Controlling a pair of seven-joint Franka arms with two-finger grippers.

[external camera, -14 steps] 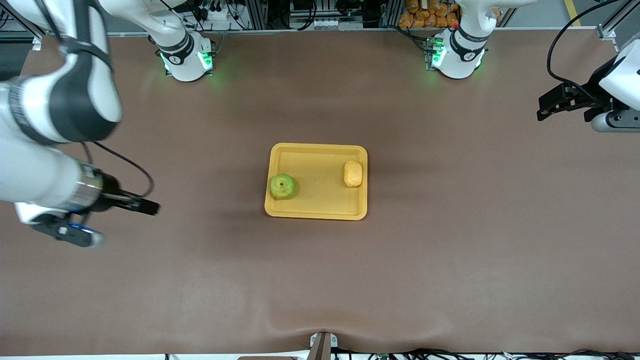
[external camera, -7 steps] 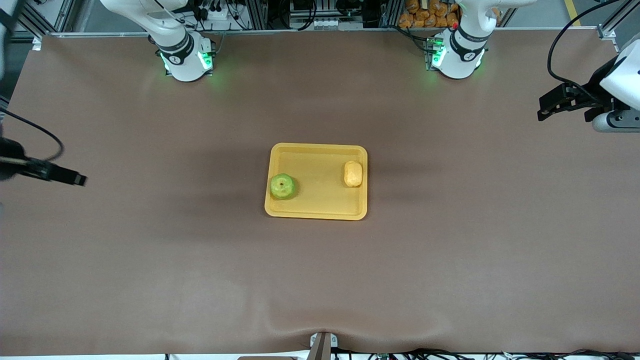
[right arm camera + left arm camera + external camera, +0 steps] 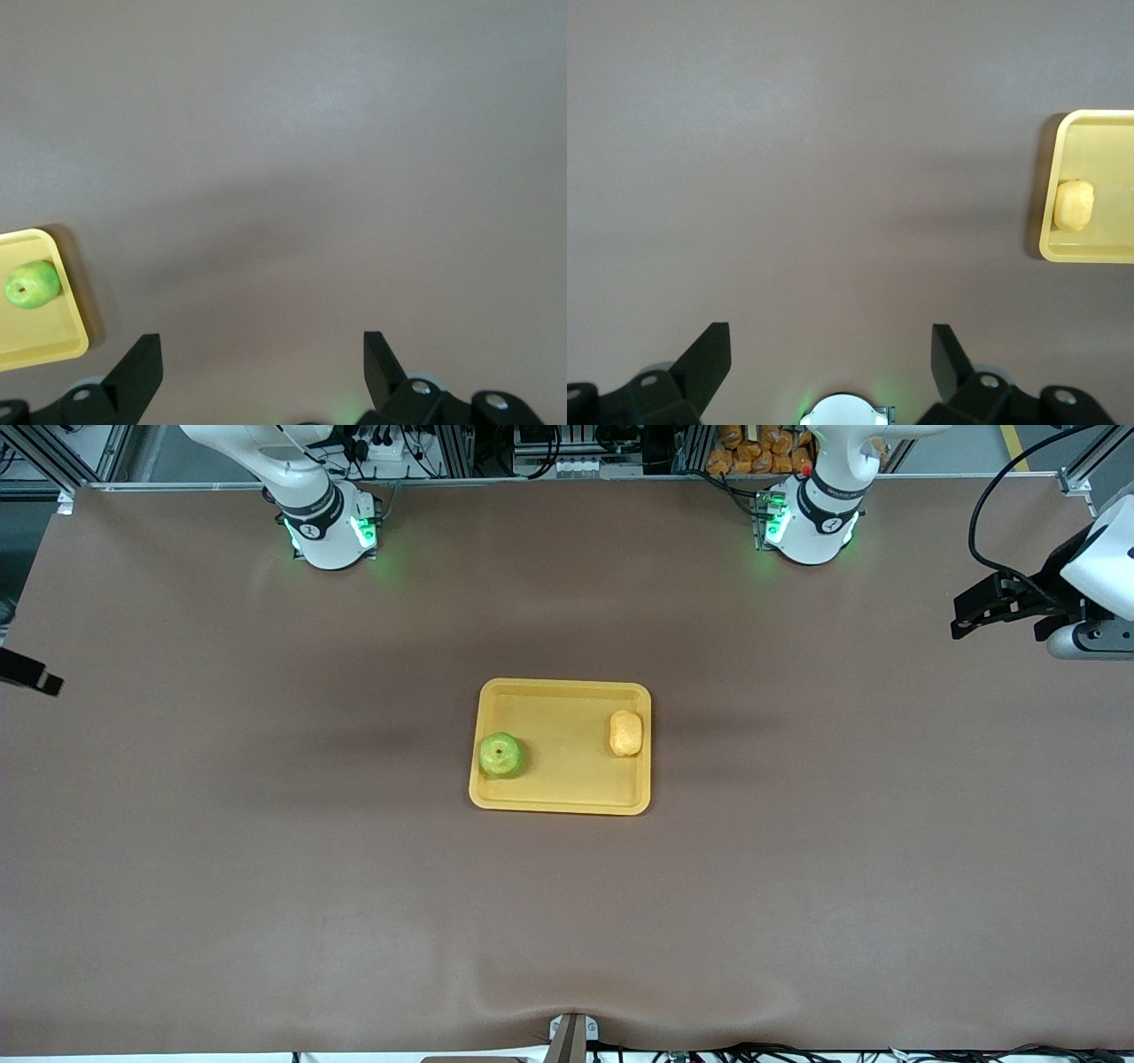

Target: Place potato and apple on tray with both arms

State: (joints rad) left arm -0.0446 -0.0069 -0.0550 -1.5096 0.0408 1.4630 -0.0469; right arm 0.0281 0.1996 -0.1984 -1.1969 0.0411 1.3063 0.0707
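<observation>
- The tray (image 3: 560,802) lies flat near the middle of the brown table (image 3: 567,921), one long rim toward the front camera.
- The apple (image 3: 500,755) sits inside the tray at the end toward the right arm's side of the table, touching or nearly touching the rim there, stem dimple up (the right wrist view shows it too, (image 3: 33,284), on the tray's corner (image 3: 53,345)).
- The potato (image 3: 625,732) lies in the tray at the end toward the left arm's side, close along that rim and a little farther from the front camera than the apple; the left wrist view shows it (image 3: 1074,204) against the tray's rim (image 3: 1050,248).
- Apple and potato are well apart, with bare tray floor between them.
- The right gripper (image 3: 262,367) is up over bare table toward the right arm's end, well away from the tray; its fingers (image 3: 137,370) stand wide with nothing between them.
- The left gripper (image 3: 830,359) is up over bare table toward the left arm's end, also well clear of the tray; its fingers (image 3: 707,361) are spread wide and hold nothing (in the front view it shows at (image 3: 973,613)).
</observation>
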